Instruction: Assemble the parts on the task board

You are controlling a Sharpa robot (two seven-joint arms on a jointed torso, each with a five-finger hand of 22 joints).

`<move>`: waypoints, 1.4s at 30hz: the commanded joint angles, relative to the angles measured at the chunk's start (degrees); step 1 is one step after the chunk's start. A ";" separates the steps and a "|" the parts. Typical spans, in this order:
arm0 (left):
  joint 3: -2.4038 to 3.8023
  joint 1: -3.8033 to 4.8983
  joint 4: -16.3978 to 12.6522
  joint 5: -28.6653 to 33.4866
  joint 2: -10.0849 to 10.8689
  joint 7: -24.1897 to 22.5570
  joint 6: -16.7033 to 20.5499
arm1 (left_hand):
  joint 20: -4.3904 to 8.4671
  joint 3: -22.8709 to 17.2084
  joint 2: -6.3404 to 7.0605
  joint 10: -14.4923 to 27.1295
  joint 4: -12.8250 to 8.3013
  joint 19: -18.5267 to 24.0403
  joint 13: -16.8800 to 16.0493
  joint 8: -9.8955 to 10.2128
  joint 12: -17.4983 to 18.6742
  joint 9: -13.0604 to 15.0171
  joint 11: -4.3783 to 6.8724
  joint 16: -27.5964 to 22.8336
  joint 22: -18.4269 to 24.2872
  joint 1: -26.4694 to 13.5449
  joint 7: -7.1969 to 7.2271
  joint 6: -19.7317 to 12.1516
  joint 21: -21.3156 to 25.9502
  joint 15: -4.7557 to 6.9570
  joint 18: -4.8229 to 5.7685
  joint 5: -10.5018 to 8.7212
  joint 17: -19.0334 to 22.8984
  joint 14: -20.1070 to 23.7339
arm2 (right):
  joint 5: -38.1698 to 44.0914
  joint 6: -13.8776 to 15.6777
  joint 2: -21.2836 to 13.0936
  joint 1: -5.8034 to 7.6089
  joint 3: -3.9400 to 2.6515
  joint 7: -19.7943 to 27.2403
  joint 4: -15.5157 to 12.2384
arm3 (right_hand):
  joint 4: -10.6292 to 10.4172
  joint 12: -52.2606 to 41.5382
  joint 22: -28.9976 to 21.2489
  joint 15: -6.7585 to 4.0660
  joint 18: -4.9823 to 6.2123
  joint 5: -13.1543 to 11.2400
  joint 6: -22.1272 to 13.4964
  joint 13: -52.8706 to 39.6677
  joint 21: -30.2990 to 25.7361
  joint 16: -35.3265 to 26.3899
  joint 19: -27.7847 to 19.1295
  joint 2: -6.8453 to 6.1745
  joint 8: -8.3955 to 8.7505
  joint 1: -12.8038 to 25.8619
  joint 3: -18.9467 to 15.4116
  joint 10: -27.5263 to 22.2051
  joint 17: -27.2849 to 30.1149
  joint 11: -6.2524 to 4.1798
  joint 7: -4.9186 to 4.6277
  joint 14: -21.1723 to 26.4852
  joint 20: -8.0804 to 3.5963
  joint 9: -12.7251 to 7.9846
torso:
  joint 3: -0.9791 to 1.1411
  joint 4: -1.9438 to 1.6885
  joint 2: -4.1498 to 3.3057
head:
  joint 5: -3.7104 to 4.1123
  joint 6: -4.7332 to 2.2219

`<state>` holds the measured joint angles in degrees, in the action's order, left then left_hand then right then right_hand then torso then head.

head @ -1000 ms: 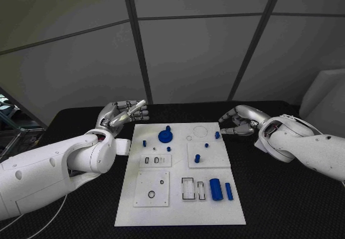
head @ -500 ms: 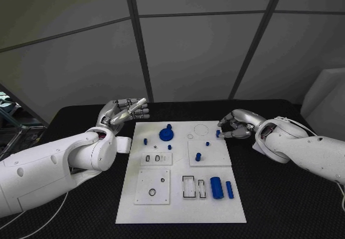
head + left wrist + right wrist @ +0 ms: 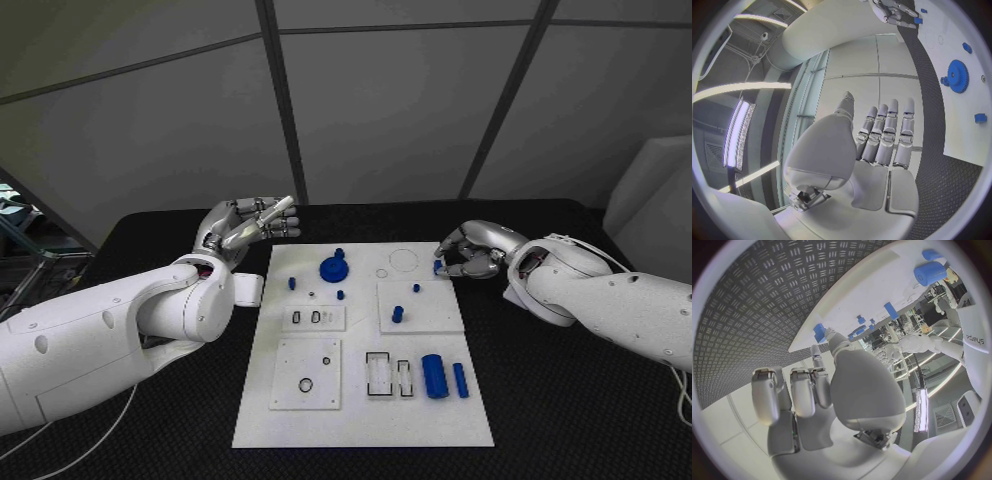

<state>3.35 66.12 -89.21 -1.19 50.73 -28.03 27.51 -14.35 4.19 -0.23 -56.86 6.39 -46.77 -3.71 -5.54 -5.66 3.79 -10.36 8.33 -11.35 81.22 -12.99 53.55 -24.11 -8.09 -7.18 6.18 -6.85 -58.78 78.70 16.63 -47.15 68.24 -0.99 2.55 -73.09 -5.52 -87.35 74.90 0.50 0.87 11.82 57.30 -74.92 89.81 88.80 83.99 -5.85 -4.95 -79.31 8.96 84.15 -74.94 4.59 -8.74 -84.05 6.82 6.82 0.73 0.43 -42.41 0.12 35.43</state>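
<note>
I see a small blue peg [image 3: 437,267] between the fingertips of my right hand [image 3: 473,252], right at the far right edge of the task board [image 3: 361,420]. In the right wrist view the same small blue piece [image 3: 819,332] sits at the tips of the fingers [image 3: 822,381], touching the board's edge. The other fingers of that hand are curled in close.

The board is a flat white plate, long and smooth, lying in the middle of the desk [image 3: 577,400]. Just beside the right hand, on the board, I see a thin round ring outline [image 3: 402,262]. A bit further from the hand is a blue gear [image 3: 333,270], round with little teeth, with a small knob standing up behind it. Near it are a few tiny blue studs [image 3: 340,295]. A short blue peg [image 3: 395,315] stands on a raised white square. Well away from the hand, at the near end of the board, lie a fat blue cylinder [image 3: 434,379] and a thinner blue rod [image 3: 459,381], side by side.

My left hand [image 3: 250,226] is lifted above the desk, just off the board's far left corner. Its silver fingers are stretched out and hold nothing.

The desk is black with a bumpy pattern.
</note>
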 commanded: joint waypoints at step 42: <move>0.05 0.07 0.16 -0.30 0.33 0.21 -0.41 | -0.02 -0.02 -0.46 -0.36 -0.46 0.62 -0.02 0.32 0.19 0.01 -0.14 -0.44 -0.08 0.03 -0.24 0.35 -0.29 -0.06 -3.20 -0.19 -0.11 -0.25 | -4.13 8.72 -0.80 -0.41 -0.07 -1.63 -5.18 | 3.71 -1.89 15.10 -2.44 -0.87 3.17 6.12 -14.27 0.19 0.48 6.01 5.52 -2.34 -2.30 6.38 5.20 -13.35 -2.69 2.23 -5.57 -2.36 1.70 | 0.06 0.09 0.13 | -0.18 0.69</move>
<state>3.35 66.12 -89.05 -1.20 51.03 -27.78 27.52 -14.56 4.19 -0.23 -56.85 6.39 -46.56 -3.71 -5.54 -5.67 3.79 -10.36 8.13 -11.33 81.22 -12.99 53.55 -24.11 -8.09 -7.18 6.18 -6.89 -58.78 77.22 23.01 -47.81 67.68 -1.02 2.03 -77.05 -1.46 -89.41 74.94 -1.76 0.86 14.77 63.37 -74.92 89.81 89.08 83.86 -2.27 -7.47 -80.28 14.69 84.03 -74.92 1.83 -7.10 -84.04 4.70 7.32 0.81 0.51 -42.32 0.03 36.02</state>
